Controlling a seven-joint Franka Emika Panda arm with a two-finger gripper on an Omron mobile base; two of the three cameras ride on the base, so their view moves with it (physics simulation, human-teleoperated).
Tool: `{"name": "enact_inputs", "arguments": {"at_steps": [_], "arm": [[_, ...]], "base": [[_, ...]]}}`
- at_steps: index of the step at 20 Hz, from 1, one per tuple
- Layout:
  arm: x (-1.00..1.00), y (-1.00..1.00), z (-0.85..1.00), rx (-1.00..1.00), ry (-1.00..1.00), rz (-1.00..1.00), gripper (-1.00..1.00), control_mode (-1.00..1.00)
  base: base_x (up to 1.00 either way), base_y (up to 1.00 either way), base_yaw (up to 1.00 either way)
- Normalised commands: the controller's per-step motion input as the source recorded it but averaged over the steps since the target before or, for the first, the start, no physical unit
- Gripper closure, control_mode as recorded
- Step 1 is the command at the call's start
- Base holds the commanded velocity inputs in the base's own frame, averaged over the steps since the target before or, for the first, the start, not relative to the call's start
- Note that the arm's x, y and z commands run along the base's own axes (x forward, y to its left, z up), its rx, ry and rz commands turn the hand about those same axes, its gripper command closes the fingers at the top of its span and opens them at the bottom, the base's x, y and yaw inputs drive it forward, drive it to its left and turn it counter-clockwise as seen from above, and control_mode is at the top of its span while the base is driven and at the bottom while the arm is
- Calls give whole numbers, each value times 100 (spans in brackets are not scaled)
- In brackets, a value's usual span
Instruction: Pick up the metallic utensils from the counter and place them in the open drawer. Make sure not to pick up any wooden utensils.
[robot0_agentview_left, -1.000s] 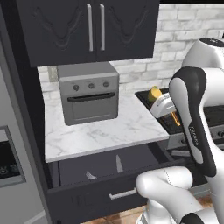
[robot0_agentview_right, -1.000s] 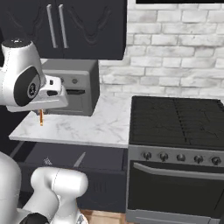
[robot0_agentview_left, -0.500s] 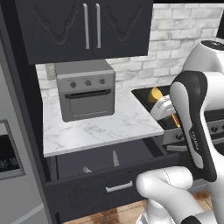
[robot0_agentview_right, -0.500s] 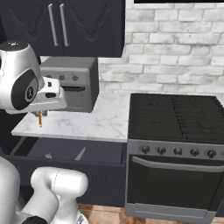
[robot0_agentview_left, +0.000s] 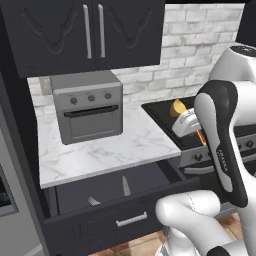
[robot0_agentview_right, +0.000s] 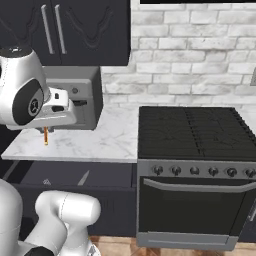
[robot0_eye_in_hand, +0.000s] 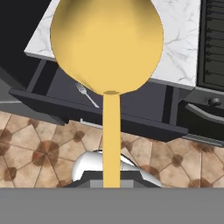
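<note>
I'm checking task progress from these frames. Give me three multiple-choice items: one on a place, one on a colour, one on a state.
1. The fork lies:
A on a plate
B in the drawer
C in a sink

2. The spoon in front of the hand camera is:
A yellow
B silver
C red

3. The drawer is:
A shut
B taken out
C pulled open

Key:
1 B: it rests on the drawer floor, near the knife.
2 A: its round head is plainly yellow.
3 C: its inside is exposed.
</note>
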Motion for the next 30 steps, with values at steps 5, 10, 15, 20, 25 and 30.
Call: {"name": "enact_inputs", "arguments": {"at_steps": [5, 10, 15, 20, 25, 30], "arm": [[0, 0, 0, 0, 0, 0, 100, 100], [0, 0, 0, 0, 0, 0, 100, 100], [0, 0, 0, 0, 0, 0, 100, 100], [0, 0, 0, 0, 0, 0, 100, 100], [0, 0, 0, 0, 0, 0, 100, 100], [0, 0, -28, 0, 10, 3, 100, -100]], "base": [[35, 0, -3], [8, 0, 0], [0, 0, 0], [0, 0, 0], [0, 0, 0], [0, 0, 0]]}}
